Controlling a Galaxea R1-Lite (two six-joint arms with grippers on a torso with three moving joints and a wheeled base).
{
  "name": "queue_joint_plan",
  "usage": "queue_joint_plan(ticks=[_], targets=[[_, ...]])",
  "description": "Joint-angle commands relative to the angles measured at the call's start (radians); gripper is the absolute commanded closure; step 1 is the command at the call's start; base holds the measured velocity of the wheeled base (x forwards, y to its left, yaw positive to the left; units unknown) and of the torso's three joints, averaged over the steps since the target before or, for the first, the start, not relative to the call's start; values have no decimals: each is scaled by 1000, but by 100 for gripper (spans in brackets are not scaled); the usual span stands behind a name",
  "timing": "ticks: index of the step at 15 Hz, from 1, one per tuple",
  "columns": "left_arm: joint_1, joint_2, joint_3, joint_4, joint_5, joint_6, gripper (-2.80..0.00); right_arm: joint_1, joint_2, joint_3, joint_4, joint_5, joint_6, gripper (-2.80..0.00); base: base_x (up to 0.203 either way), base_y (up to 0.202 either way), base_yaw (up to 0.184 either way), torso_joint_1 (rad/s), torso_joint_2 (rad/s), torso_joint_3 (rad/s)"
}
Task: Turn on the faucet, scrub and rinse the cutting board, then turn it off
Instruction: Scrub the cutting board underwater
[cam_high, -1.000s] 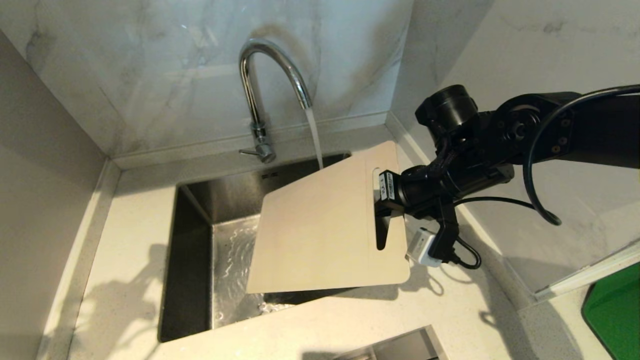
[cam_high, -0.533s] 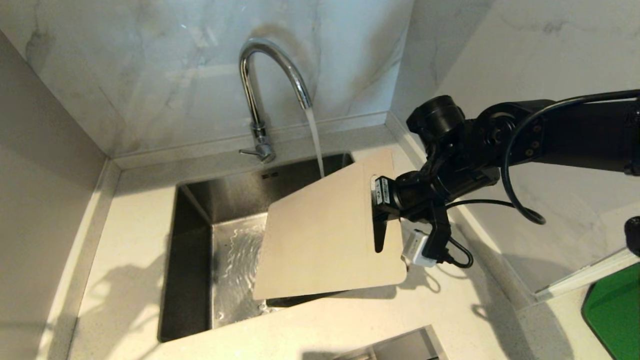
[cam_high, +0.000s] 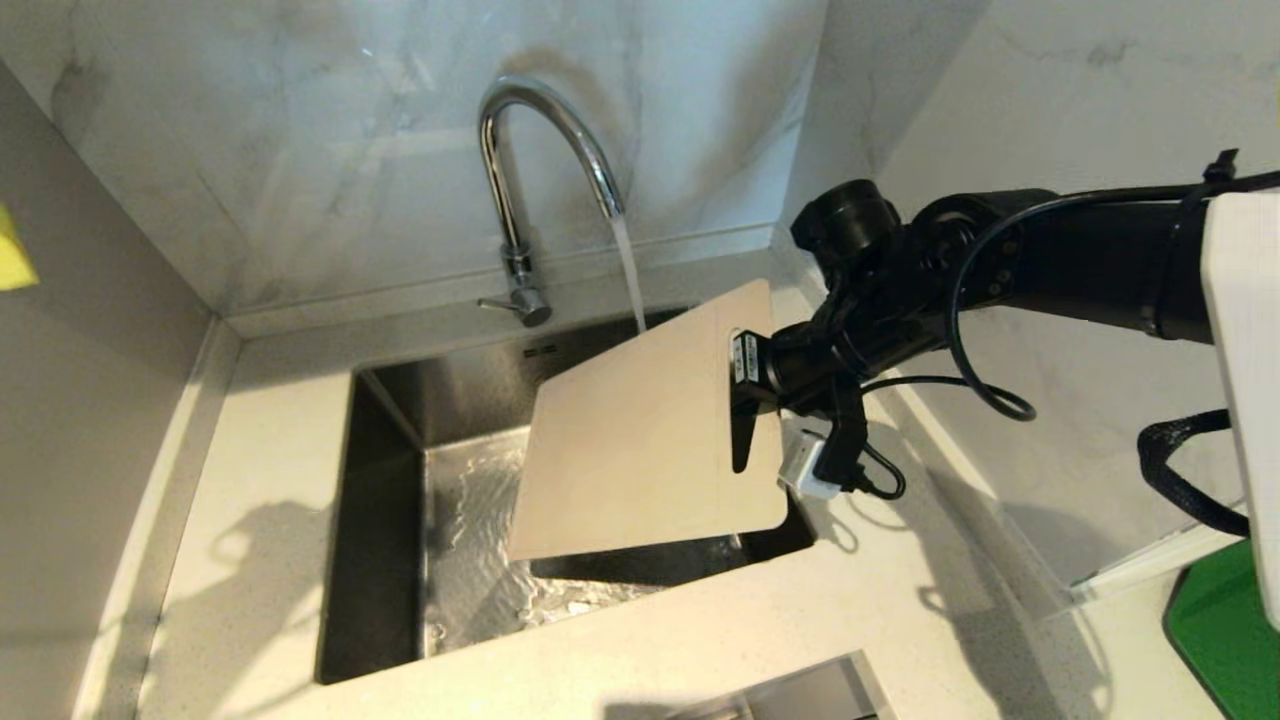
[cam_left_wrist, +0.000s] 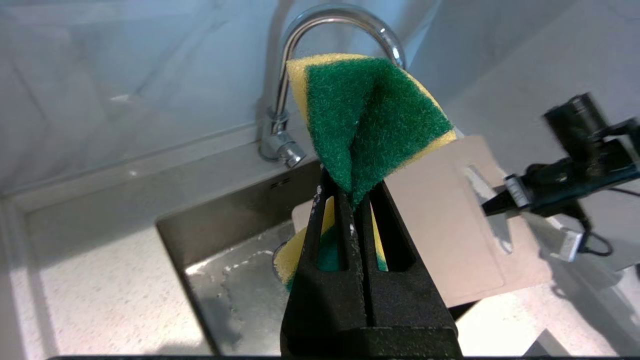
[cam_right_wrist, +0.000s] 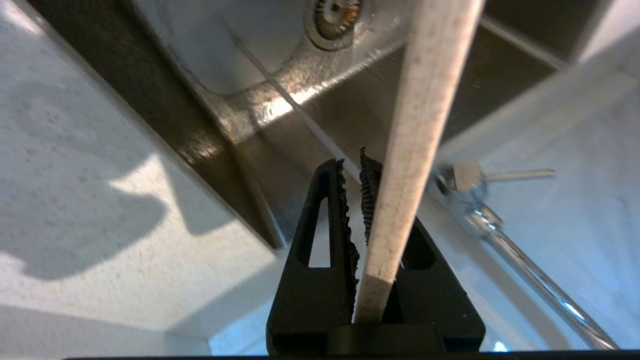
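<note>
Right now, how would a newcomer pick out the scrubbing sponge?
Start at the tall chrome gooseneck faucet over the steel sink. In front of it the left gripper has its jaws shut on a folded sponge: fuzzy green face, yellow foam edge, unlike the smooth cream cutting board behind.

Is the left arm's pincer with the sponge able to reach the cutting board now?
Probably yes: nothing lies between the left pincer, shut on the sponge, and the cutting board's open face.
</note>
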Motion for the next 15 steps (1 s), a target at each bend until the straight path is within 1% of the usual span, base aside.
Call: queue_joint_plan(ticks=[1, 3, 9, 10, 12, 15], targets=[[-19, 30, -15, -10, -1, 0, 0, -10, 24, -11, 0, 2, -16, 0, 0, 0, 0, 0, 0, 0], [-19, 38, -12, -28, -1, 0, 0, -14, 22, -12, -13, 4, -16, 0, 0, 0, 0, 0, 0, 0], [-19, 36, -9, -28, -1, 0, 0, -15, 23, -12, -31, 17, -16, 0, 0, 0, 0, 0, 0, 0], [-19, 36, -8, -28, 0, 0, 0, -15, 24, -12, -34, 34, -16, 0, 0, 0, 0, 0, 0, 0], [-19, 36, -9, -28, -1, 0, 0, -15, 27, -11, -94, 65, -16, 0, 0, 0, 0, 0, 0, 0], [-19, 36, -9, -28, -1, 0, 0, -14, 35, -12, -101, 70, -16, 0, 0, 0, 0, 0, 0, 0]])
